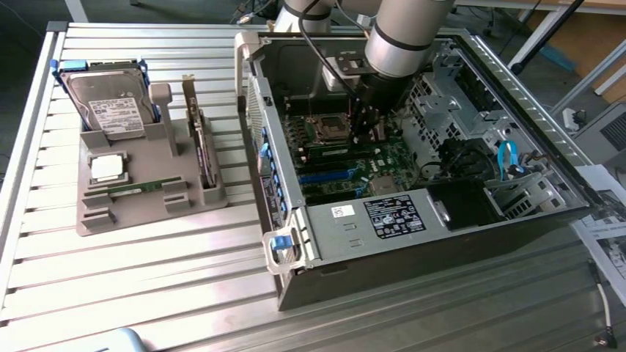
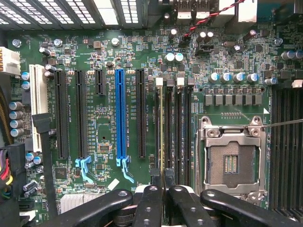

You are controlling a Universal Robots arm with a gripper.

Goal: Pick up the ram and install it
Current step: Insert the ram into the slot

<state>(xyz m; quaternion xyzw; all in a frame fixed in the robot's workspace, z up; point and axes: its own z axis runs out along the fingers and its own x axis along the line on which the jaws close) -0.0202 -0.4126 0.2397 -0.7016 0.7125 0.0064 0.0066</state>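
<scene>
Insertion looks to be the step in hand: jaws clenched on the ram [image 2: 161, 127], held edge-on over, perhaps partly in, a memory slot [image 2: 156, 118] near the processor socket [image 2: 232, 161], where seating calls for a square, even press.

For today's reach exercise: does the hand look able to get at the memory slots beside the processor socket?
Probably yes: the hand, shut on the ram, is lined up along the memory slots, with nothing in between.

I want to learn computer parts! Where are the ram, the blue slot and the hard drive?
ram [image 2: 161, 123], wrist view, its thin edge.
blue slot [image 2: 120, 113], wrist view, its middle.
hard drive [image 1: 116, 110], exterior view, its label.
</scene>
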